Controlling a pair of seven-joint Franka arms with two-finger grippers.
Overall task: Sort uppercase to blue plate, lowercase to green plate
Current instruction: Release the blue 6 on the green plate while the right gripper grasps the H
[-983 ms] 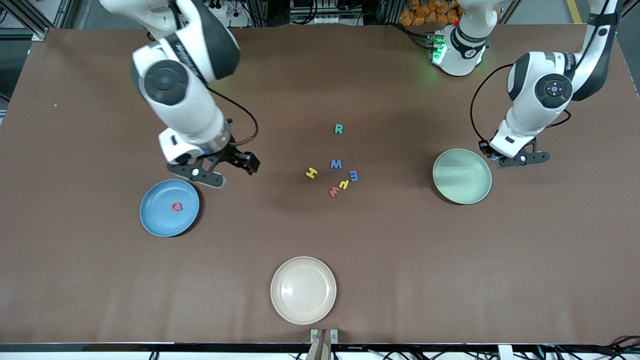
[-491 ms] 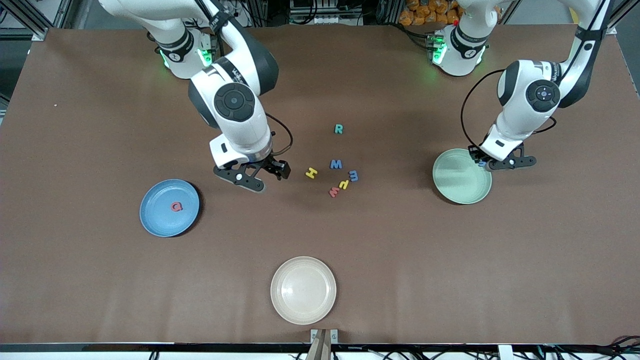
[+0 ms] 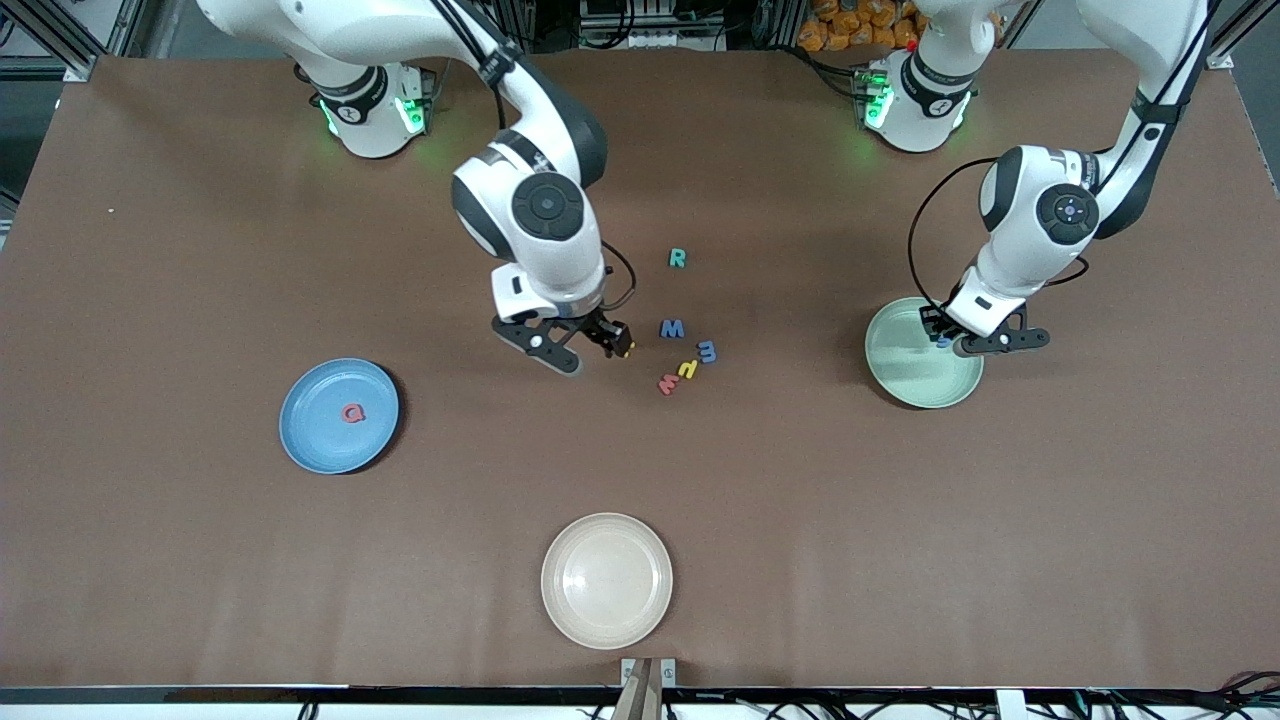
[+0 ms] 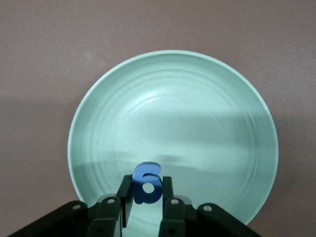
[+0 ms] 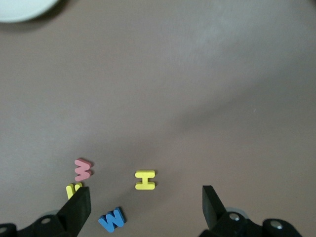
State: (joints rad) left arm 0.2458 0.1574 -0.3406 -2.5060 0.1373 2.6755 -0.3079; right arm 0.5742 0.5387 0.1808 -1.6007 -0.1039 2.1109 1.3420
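The left hand [image 4: 143,210] pinches a blue g [image 4: 147,183] over the pale mint-green plate [image 4: 207,98]. Under the right hand [image 5: 144,205] lies a yellow H [image 5: 145,179] on the brown tabletop [image 3: 900,520].

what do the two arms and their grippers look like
Both arms have glossy white shells with dark grey joint bands, round black joint caps and looping black cables. The bases glow green. The left gripper and right gripper are black, with flat black fingers.

Red Q [image 3: 352,413] lies in the blue plate [image 3: 310,440]; blue g [image 4: 147,183] (held upright) hangs over the green plate [image 4: 98,113].
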